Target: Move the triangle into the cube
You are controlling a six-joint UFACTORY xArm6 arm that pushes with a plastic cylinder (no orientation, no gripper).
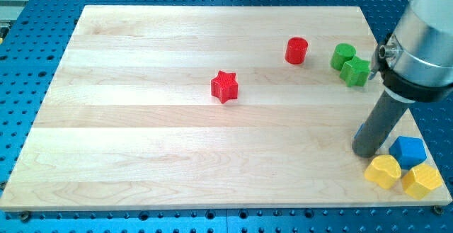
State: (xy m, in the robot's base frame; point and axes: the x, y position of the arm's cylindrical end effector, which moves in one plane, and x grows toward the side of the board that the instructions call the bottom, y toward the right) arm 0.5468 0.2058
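My tip (368, 152) is resting on the wooden board (141, 155) at its near right corner. It is a bare rod with no jaws to open or close, so it is gripping nothing.

A blue sliver (360, 130) is peeking out from behind the rod's left edge, touching it or just beside it. I am judging this to be the triangle, though the rod is hiding too much of it to be sure.

A blue block (408, 151), possibly the cube, is sitting just right of my tip. Two yellow blocks, one (383, 171) and the other (422, 180), are crowding its near side. A star-shaped green block (356, 71) is lying farther off, touching a green cylinder (342, 54).

If the blue block is the target, the sliver is lying to its left and slightly farther back. The push would need to run rightward, with my tip starting from the sliver's left. At the moment my tip is sitting at the near left side of the partly hidden blue piece.
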